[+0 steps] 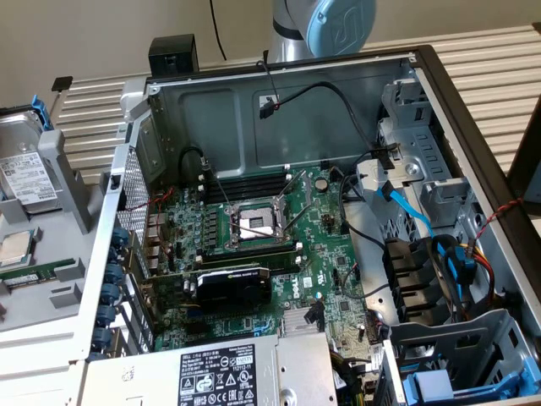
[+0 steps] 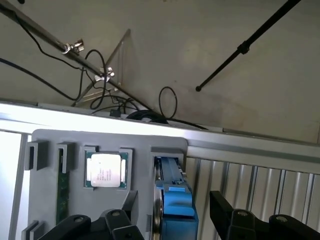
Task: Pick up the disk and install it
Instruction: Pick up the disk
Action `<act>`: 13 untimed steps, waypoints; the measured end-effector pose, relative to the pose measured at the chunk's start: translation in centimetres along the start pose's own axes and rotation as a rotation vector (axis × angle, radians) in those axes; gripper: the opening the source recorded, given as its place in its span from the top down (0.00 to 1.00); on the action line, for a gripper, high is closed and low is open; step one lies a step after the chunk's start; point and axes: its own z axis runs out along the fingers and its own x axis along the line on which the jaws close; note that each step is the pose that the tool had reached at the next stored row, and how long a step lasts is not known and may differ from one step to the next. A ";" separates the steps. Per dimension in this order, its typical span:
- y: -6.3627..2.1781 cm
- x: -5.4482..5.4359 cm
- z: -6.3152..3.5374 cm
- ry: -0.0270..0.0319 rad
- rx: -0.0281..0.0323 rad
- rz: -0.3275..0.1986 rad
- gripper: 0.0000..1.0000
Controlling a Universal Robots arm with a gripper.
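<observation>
Blue-framed and silver-grey, the disk (image 2: 175, 212) stands on edge in a slot of the grey holder (image 2: 140, 142), next to the slot holding a CPU chip (image 2: 105, 170). The wrist view shows the end effector (image 2: 174, 197) spread wide, one finger on either side of the disk, holding nothing. The exterior view adds the disk's white label (image 1: 24, 173) at its left, outside the open computer case (image 1: 473, 152) with its motherboard (image 1: 254, 224).
</observation>
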 end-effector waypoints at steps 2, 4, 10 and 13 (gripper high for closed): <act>0.00 0.0 0.10 0.0001 -0.0004 0.000 0.33; -0.01 0.0 0.20 0.0000 -0.0008 0.000 0.33; -0.24 0.0 0.25 -0.0001 -0.0007 -0.004 0.33; -0.36 0.0 0.26 -0.0001 -0.0008 -0.006 0.33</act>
